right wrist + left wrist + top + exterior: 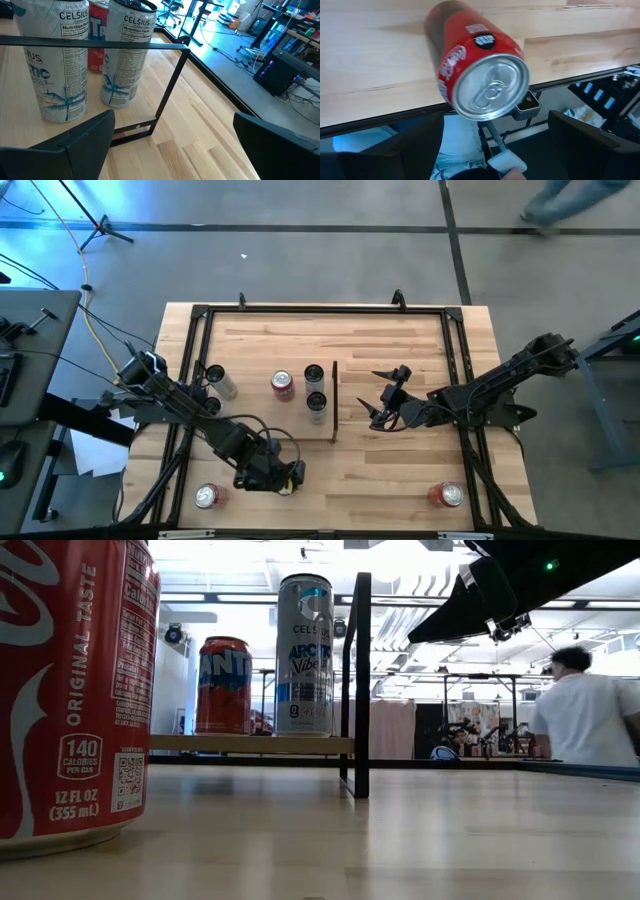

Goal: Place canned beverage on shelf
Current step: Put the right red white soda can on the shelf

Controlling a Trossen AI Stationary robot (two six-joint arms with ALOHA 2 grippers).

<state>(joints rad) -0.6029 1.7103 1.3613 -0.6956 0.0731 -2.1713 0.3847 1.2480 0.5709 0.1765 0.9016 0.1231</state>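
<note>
Red cola can [207,497] upright at table's front-left corner; pale-wood shelf [262,412] holds five cans.

Two dark, cable-draped jointed arms

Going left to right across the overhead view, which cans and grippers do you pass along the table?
Red can at the near-left corner → two pale cans → left gripper → two dark-topped cans by the shelf's upright strip → right gripper → red can at the near-right corner.
</note>
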